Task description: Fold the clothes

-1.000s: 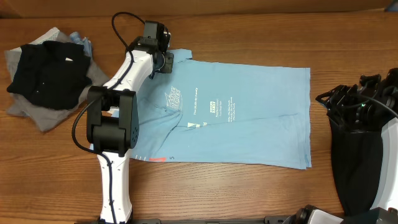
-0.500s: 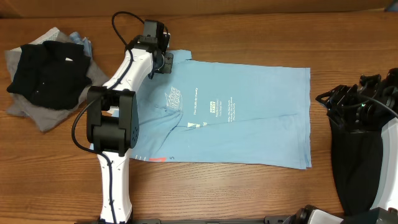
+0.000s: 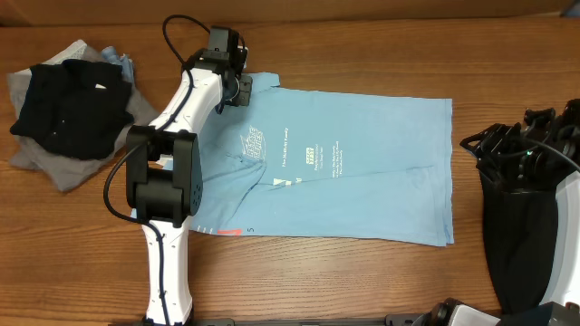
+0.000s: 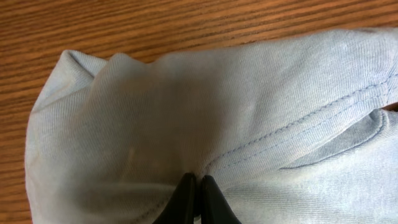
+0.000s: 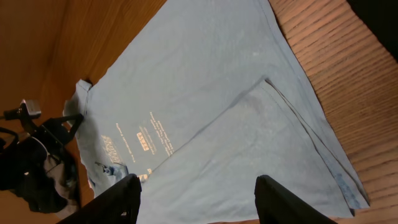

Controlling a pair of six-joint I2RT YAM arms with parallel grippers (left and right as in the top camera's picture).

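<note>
A light blue T-shirt [image 3: 362,163] with small white print lies partly folded on the wooden table. My left gripper [image 3: 243,91] is at the shirt's far left corner and is shut on a fold of its cloth [image 4: 186,124]. In the left wrist view the two black fingertips [image 4: 196,186] are pressed together on the blue cloth by a stitched seam. My right gripper [image 5: 196,202] is open and empty, held off the shirt at the right side of the table [image 3: 521,163]. The shirt also fills the right wrist view [image 5: 211,106].
A pile of black and grey clothes [image 3: 68,109] lies at the far left of the table. It also shows at the left edge of the right wrist view [image 5: 34,171]. Bare wooden table [image 3: 362,281] runs along the front.
</note>
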